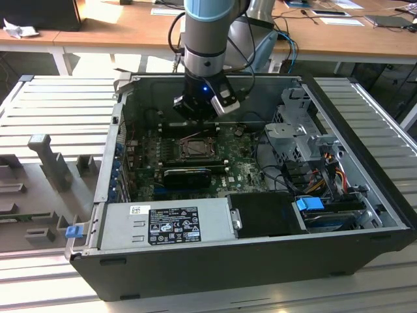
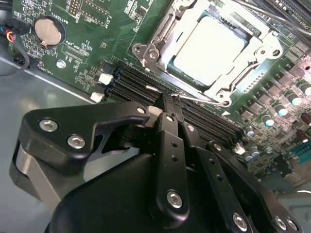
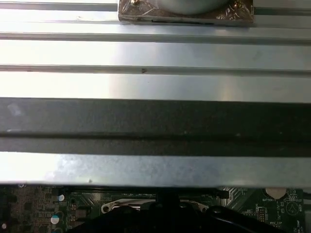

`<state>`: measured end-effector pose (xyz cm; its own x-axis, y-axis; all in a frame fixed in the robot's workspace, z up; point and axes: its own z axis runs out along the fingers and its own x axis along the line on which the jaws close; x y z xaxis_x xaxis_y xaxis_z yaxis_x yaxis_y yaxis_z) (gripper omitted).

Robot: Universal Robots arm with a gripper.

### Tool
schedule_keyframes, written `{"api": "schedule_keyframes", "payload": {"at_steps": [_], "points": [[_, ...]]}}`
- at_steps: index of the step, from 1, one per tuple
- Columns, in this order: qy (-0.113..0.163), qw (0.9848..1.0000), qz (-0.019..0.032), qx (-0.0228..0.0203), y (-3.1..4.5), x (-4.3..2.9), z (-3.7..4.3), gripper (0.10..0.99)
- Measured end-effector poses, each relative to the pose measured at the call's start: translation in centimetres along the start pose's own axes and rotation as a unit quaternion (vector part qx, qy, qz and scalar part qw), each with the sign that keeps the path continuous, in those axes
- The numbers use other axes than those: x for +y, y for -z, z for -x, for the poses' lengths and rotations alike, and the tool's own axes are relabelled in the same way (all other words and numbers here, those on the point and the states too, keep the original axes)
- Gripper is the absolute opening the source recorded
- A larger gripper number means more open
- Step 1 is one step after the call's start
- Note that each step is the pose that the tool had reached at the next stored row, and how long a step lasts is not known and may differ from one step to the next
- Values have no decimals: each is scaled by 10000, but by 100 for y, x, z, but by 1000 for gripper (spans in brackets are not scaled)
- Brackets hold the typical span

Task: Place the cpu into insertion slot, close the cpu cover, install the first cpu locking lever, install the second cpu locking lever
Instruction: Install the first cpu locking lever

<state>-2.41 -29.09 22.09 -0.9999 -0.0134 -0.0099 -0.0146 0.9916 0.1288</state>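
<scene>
Daylight bright on ribbed worktop, case interior dim and shadowed. Glare washes out cpu in second wrist view. Gripper body close, soft-focused.

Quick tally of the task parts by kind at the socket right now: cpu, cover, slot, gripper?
cpu: 1, seated in the slot
insertion slot: 1
cpu cover: 1, lying down around the cpu
gripper: 1, beside the slot
Total: 4
</scene>
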Motion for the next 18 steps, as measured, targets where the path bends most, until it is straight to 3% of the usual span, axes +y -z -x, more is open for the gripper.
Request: {"api": "schedule_keyframes", "payload": {"at_steps": [18], "points": [[18,10000,0,0,-154,-21,54,106]]}}
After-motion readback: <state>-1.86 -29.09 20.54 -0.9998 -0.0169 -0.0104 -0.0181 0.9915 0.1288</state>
